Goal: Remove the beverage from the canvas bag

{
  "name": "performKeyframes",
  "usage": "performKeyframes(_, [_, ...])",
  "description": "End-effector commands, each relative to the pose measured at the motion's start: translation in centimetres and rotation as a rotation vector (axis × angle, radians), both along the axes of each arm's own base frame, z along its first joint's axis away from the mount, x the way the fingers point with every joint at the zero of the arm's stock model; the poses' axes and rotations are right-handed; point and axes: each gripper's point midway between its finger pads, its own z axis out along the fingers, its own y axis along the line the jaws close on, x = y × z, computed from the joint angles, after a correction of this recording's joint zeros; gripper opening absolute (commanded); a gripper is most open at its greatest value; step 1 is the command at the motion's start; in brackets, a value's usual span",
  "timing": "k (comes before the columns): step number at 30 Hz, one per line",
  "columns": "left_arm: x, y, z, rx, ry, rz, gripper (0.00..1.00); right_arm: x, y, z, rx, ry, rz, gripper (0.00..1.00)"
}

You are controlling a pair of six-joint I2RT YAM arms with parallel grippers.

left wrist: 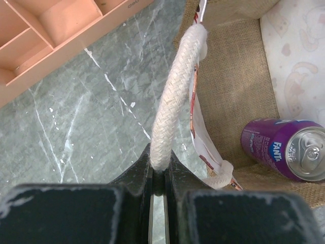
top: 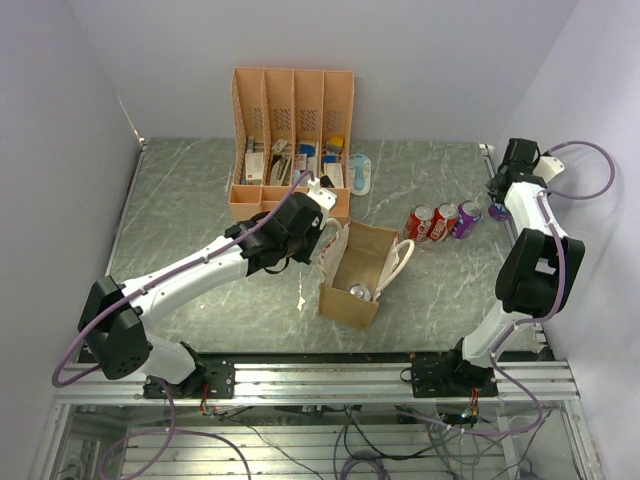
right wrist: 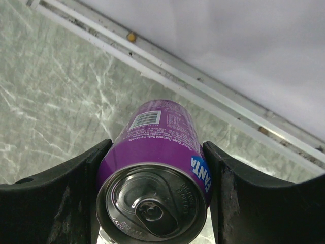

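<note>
Left end effector (left wrist: 158, 165) clamped shut on rope handle (left wrist: 175, 96) of canvas bag (left wrist: 233, 86). Beverage (left wrist: 284, 148), a purple can, stands upright on the bag floor. Probably rigid, smooth, slippery, dentable: grasp across mid-body. Right end effector (right wrist: 155, 168) grips second purple can (right wrist: 157, 132).

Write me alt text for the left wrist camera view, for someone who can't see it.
The left claw is shut on the whitish rope handle of the canvas bag. Inside the open bag a purple Fanta can stands upright; a salmon-pink organizer sits on the grey marble table at upper left.
</note>
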Motion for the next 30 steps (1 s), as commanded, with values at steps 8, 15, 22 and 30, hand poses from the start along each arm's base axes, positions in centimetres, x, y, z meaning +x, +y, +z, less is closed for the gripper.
performKeyframes(8, [-0.7, -0.8, 2.2, -0.062, -0.019, -0.042, 0.07, 0.7, 1.3, -3.6, 0.115, -0.016, -0.018, 0.01])
performKeyframes(15, [-0.6, -0.7, 2.0, -0.052, -0.019, -0.037, 0.07, 0.7, 1.9, -5.8, 0.173, 0.023, -0.015, 0.07])
performKeyframes(22, [-0.7, -0.9, 1.6, -0.048, -0.007, -0.045, 0.07, 0.5, 2.2, -7.2, 0.203, 0.057, -0.012, 0.16])
performKeyframes(30, [-0.7, -0.8, 1.7, -0.049, -0.011, -0.042, 0.07, 0.2, 2.2, -8.8, 0.205, 0.086, -0.007, 0.32])
